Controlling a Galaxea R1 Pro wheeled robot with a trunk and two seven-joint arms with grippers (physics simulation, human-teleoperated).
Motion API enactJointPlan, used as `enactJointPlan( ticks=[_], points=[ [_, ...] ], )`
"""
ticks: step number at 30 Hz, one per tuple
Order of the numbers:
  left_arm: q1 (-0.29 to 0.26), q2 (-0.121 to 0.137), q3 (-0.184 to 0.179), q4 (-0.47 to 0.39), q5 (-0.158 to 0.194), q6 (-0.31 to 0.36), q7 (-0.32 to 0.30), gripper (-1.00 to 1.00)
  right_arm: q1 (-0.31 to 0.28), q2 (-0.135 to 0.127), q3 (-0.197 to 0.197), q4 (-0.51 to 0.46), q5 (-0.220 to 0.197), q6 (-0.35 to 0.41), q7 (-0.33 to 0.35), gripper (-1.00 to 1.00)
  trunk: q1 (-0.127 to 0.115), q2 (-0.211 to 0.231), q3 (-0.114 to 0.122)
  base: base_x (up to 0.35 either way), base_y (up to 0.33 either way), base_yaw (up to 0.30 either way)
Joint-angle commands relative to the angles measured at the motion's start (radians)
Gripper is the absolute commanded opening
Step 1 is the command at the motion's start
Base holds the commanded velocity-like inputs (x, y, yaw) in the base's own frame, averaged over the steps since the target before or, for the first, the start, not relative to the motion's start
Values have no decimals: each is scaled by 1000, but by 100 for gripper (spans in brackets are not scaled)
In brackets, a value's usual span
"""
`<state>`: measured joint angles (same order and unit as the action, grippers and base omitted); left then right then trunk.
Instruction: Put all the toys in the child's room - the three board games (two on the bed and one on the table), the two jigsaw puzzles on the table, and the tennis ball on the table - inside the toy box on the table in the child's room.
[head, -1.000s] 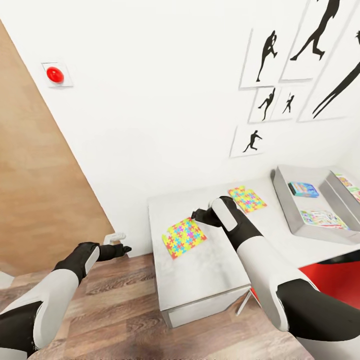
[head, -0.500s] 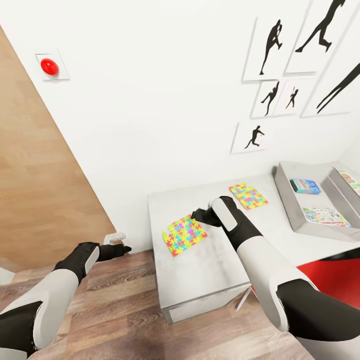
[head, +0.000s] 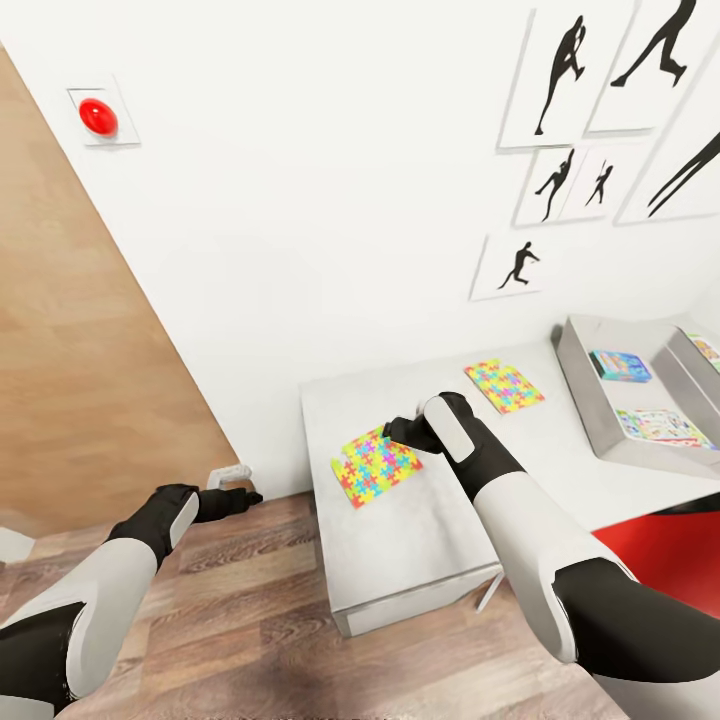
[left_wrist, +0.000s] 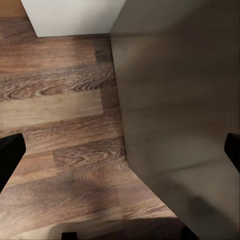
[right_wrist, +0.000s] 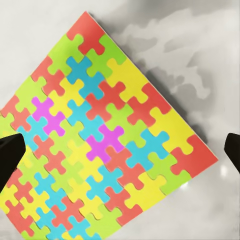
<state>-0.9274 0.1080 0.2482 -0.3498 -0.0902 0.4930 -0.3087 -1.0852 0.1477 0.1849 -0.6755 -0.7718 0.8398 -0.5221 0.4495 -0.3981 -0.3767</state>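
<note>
Two jigsaw puzzles lie flat on the white table (head: 420, 545). The near puzzle (head: 372, 466) sits by the table's left end, and the right wrist view looks straight down on this near puzzle (right_wrist: 107, 142). My right gripper (head: 398, 432) hovers just over its far corner, open, its fingertips (right_wrist: 10, 152) wide apart with nothing between them. The far puzzle (head: 504, 386) lies closer to the wall. The grey toy box (head: 590, 400) stands at the right with a blue board game (head: 619, 364) and a white-green board game (head: 664, 426) inside. My left gripper (head: 243, 497) hangs open over the floor.
A wooden door (head: 80, 360) fills the left side, with a red button (head: 98, 117) on the wall beside it. Silhouette pictures (head: 590, 150) hang above the table. A red surface (head: 665, 550) shows below the table's right part. Wood floor (left_wrist: 60, 125) lies beside the table's grey side (left_wrist: 170, 100).
The whole head view has shifted slightly right and up, so the camera moved. Both arms keep the same pose in the view; the right gripper stays over the near puzzle's corner.
</note>
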Motion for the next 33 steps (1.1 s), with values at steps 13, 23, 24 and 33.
enactJointPlan(
  ticks=[13, 23, 24, 33],
  points=[
    [-1, -2, 8, -1, -10, 6, -7, 100, -1, -2, 28, -4, -10, 1, -10, 100, 0, -2, -23, 0, 1, 0],
    [-1, -2, 9, -1, -10, 6, -7, 100, -1, -2, 38, -5, -10, -22, -10, 100, 0, -2, -40, 0, 0, 0],
    [-1, -2, 9, -1, -10, 6, -7, 100, -1, -2, 39, -5, -10, -29, -10, 100, 0, -2, -41, 0, 0, 0],
    [-1, -1, 8, -1, -10, 6, -7, 100, -1, -2, 63, -6, -11, -55, -9, 100, 0, -2, -53, 0, 0, 0]
  ],
)
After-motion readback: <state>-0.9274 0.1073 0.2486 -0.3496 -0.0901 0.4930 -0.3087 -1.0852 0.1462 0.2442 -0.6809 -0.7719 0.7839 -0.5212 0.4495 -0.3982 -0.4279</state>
